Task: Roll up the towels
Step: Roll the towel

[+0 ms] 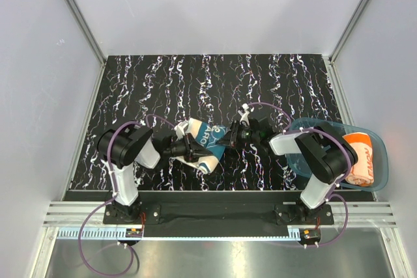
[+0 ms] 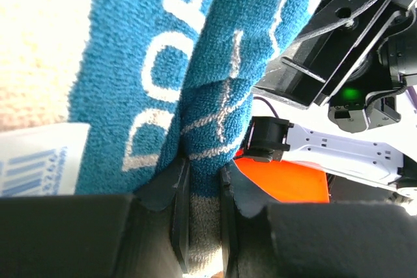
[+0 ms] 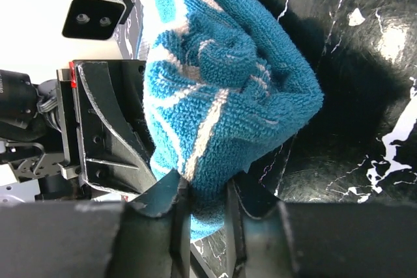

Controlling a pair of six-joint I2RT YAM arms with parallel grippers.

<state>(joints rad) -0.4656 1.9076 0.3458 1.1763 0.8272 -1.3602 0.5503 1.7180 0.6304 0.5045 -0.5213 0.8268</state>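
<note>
The teal towel (image 1: 208, 136) with white lettering is bunched up at the middle of the black marbled mat, and both arms hold it. My left gripper (image 1: 195, 151) is shut on its near right side; in the left wrist view the teal towel (image 2: 156, 63) runs down between the left gripper's (image 2: 204, 174) jaws. My right gripper (image 1: 225, 140) is shut on its right side. In the right wrist view a crumpled fold of the teal towel (image 3: 221, 89) is pinched in the right gripper (image 3: 207, 190). The orange towel (image 1: 360, 157) lies rolled in the blue tray.
The translucent blue tray (image 1: 306, 126) sits at the mat's right edge, partly under the right arm. White walls with metal rails close in the mat (image 1: 273, 83) on the left, right and back. The two grippers face each other closely.
</note>
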